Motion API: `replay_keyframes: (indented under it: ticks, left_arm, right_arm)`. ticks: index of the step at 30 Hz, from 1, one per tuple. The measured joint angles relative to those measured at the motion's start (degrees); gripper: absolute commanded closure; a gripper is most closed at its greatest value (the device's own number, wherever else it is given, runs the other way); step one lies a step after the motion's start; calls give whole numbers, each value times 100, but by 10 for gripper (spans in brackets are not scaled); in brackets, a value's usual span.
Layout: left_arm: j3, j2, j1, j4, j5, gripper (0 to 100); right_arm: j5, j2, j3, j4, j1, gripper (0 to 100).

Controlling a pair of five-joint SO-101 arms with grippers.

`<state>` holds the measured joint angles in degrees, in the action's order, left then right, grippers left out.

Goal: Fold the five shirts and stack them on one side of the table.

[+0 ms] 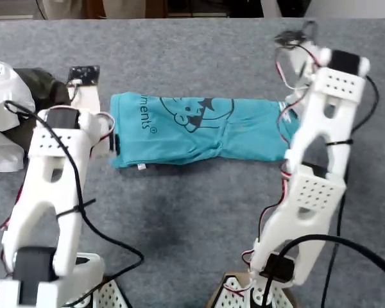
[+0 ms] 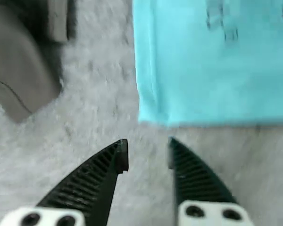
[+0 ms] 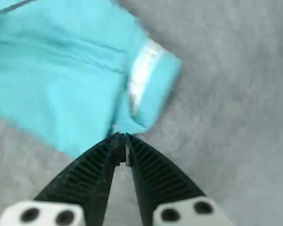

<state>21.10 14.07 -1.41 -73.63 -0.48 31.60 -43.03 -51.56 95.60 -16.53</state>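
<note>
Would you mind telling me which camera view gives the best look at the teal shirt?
The high view: the teal shirt lies there almost whole, folded into a long strip across the table. The left wrist view catches one corner of it; the right wrist view, one end with a white label.

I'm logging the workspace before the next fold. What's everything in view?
teal printed shirt folded into a long strip: one, teal, mid-table, crosswise between the arms
heap of white and dark clothes: one, white and dark, table's left edge in the high view
grey felt-covered table: one, grey, under everything
left arm, right arm: two, white, either end of the shirt
left tool: black, open, near the shirt's corner
right tool: black, shut, at the shirt's edge
</note>
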Motion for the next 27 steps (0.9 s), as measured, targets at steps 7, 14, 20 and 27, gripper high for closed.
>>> replay_keyframes:
  ticks: [7,14,20,27]
  left_arm:
    - [-1081,-1960,44,475,237,802]
    - [-2848,-3938,44,264,0,802]
    - [-4026,-4941,-79,114,-62,802]
    - [-4448,-5363,-185,-167,-440,826]
  right_arm:
    - [-2171,-659,475,-1336,-695,997]
    - [-2462,-1002,510,-2119,-1266,997]
    - [-2479,-1073,510,-2400,-1371,997]
    - [-2479,-1073,510,-2602,-1371,997]
